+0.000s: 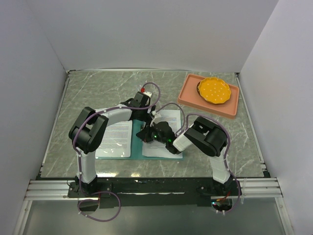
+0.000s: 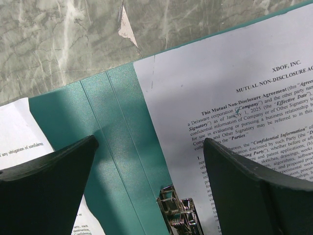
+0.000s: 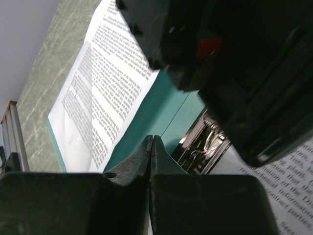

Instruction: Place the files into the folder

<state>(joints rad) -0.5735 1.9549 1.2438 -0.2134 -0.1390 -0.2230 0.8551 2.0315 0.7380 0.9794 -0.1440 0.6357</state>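
- The folder [image 1: 138, 149] lay open and flat on the worktop [image 1: 98, 93], with its metal clip [image 2: 178, 215] on the spine. I take all places from that clip.
- The files were two printed sheets. One [image 2: 234, 98] lay on the leaf right of the clip and the other [image 2: 19, 132] on the leaf left of it. Both lay flat on the teal and the right one's inner edge ran under the clip.
- My left pincer [image 2: 150, 147] hung spread wide over the spine, just beyond the clip, one finger to each side and nothing between them.
- My right pincer [image 3: 151, 142] was pressed fully closed, its tip just beside the clip and holding nothing. I could not tell whether it touched the spine.
- Handling, my judgement: the sheets were light, thin and limp. They would likely slide on the smooth cover and buckle if pushed from one end.
- Best hold, I judged: pinch a sheet at the outer edge or corner farthest from the clip, where paper lifts most easily. Alternatively, drag it toward the clip under a flat fingertip.
- The clip looked stiff and sprung, so it would need firm pressure on its lever, while the thin cover would flex if lifted.
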